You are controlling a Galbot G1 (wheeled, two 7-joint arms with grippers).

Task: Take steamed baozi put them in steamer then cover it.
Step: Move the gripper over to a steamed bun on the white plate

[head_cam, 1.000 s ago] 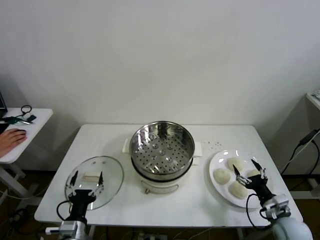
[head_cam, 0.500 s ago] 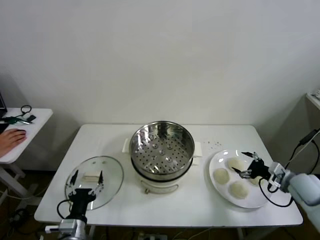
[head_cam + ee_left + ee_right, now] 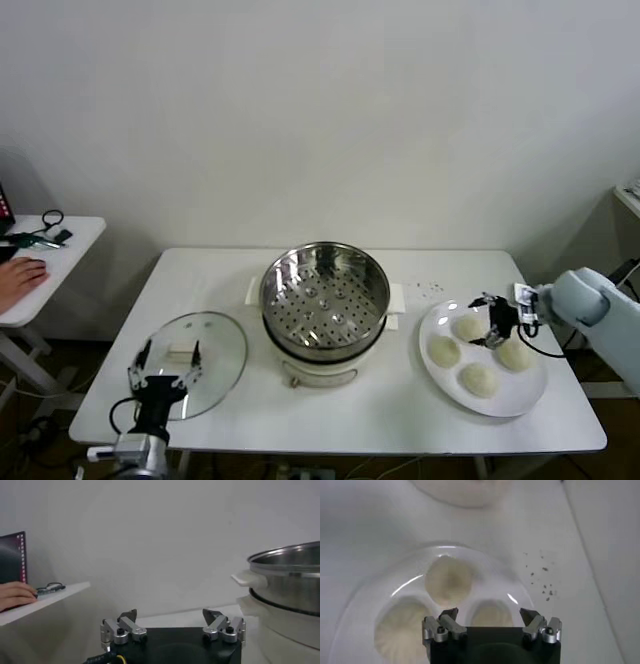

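While all four baozi [image 3: 468, 327] lie on the plate [image 3: 527, 397], the task stands at its first step: none is loaded and the steamer [image 3: 324, 297] holds only its bare perforated tray.

Status, taken relative to the steamer:
- Plate with four baozi: on the steamer's right, close beside it.
- Cover [image 3: 190, 362]: flat on the surface [image 3: 390, 410], to the steamer's left and a little nearer the robot. It is not fitted.
- Right claw [image 3: 493, 322]: over the plate, right of the steamer. Jaws are spread wide and hold nothing. In the right wrist view the right claw [image 3: 490, 618] points down with one baozi [image 3: 448, 580] just ahead of its tips.
- Left claw [image 3: 161, 362]: at the near edge of the cover, left of the steamer. Jaws are spread wide and hold nothing.

Remaining work, as judged: transfer four baozi to the steamer, then fit the cover.

Surroundings: the surface is a white rectangular table with a patch of dark specks between steamer and plate. A plain white wall stands behind the steamer. Far to the steamer's left, a side desk [image 3: 70, 240] carries a person's hand [image 3: 20, 280].
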